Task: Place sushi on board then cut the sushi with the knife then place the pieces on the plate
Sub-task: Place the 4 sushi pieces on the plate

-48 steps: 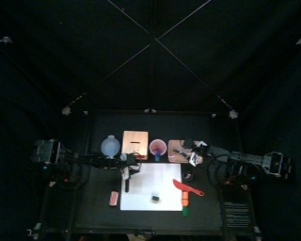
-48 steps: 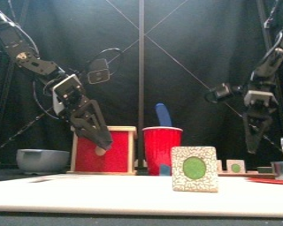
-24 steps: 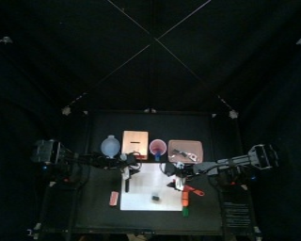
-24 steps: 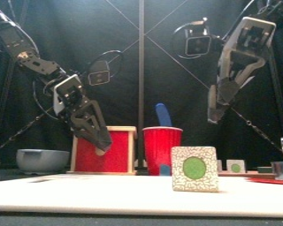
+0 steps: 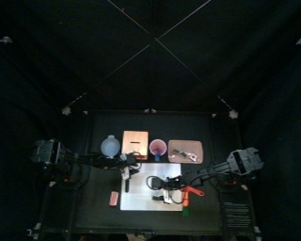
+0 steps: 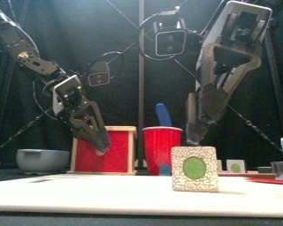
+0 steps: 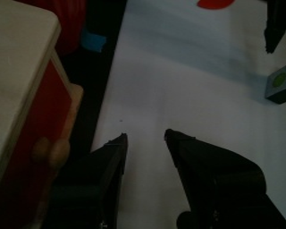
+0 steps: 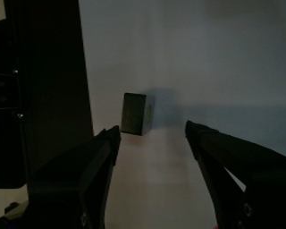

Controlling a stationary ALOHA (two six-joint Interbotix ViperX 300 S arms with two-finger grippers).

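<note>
The sushi piece [image 6: 195,169] stands upright on the white board [image 6: 96,196]. The right pincer [image 8: 150,130] hangs open and empty above it, the left pincer [image 7: 145,136] likewise open. An off-centre descent could tip the piece over.

Far left at the back sits the blue-grey bowl [image 6: 42,160]. Just beside it is the pale wooden box [image 6: 103,150], red drawer front facing us, then the red cup [image 6: 162,152], all upright on the black table [image 5: 97,216].
</note>
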